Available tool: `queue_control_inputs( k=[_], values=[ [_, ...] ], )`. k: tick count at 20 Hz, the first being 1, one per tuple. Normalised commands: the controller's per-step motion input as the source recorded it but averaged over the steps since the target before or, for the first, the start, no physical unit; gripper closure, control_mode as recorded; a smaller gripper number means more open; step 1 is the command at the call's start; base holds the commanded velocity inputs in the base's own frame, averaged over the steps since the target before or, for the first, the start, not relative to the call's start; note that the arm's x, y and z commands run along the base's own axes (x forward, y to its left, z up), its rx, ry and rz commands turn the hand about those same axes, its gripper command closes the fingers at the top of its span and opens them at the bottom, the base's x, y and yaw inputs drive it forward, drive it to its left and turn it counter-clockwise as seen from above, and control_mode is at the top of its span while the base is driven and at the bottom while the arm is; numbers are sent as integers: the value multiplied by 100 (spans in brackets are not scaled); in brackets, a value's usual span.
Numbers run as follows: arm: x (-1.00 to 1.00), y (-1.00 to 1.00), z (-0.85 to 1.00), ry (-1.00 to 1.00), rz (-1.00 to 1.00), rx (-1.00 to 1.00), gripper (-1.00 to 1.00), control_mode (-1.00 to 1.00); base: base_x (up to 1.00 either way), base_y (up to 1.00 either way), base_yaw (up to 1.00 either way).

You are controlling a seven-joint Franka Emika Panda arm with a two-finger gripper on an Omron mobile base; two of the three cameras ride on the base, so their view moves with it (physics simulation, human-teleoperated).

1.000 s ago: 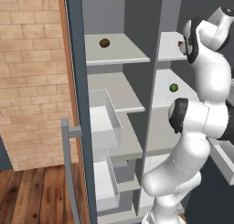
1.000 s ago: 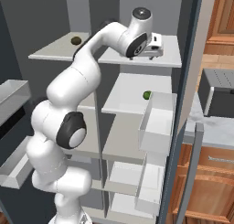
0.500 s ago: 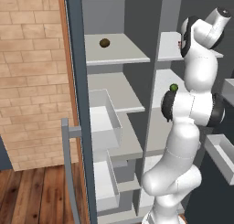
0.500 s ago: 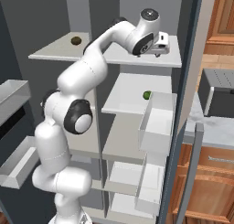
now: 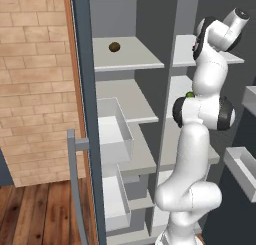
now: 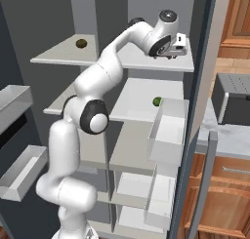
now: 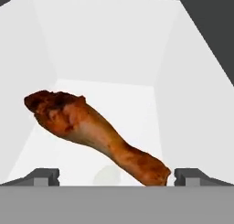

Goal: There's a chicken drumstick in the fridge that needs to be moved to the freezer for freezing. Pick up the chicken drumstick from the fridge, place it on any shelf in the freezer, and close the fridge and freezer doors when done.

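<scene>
Closest to the hand cam, the chicken drumstick (image 7: 96,134) lies slantwise on a pale floor, fat end up-left, thin end dropping twd the right fingertip (image 7: 183,174); jaws stand wide w/ a tip on each side of it, nothing clamped yet. White walls rise round it, so it prob sits on the fridge (image 6: 161,94) top shelf or in a bin there; can't tell which. Judging by that, this is the approach to the grasp: hand lined up so the jaws can straddle the meat before closing. Further out, the base views show the gripper (image 6: 177,44) reached up high to that top shelf, arm stretched tall because the thing lies deep and high. One level below sits a small green ball (image 6: 156,101), near a white bin (image 6: 167,130). Across the divider, the freezer (image 5: 125,114) stands open, its shelf (image 5: 132,61) carrying a dark brown lump (image 5: 114,47) near the back, w/ bare slab beside it where the drumstick could go. Both doors hang open, the freezer door (image 5: 85,119) w/ its bar handle (image 5: 75,184) at left — needed for access, to be shut last.
</scene>
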Motion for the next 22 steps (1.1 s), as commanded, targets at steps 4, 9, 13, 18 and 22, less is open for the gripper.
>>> queue_control_inputs(
  k=[4, 9, 13, 18, 22],
  values=[
    [24, -38, 1, 0, 3, 3, -100, -100, 0, 0, 0],
    [11, -12, 0, 0, 0, 0, -100, -100, 0, 0, 0],
    [22, 2, -11, -3, 4, 0, -100, -100, 0, 0, 0],
    [5, 60, -83, -7, 11, -7, 100, -100, 0, 0, 0],
    [4, 96, -100, -16, 21, -11, 100, -100, 0, 0, 0]
  ],
)
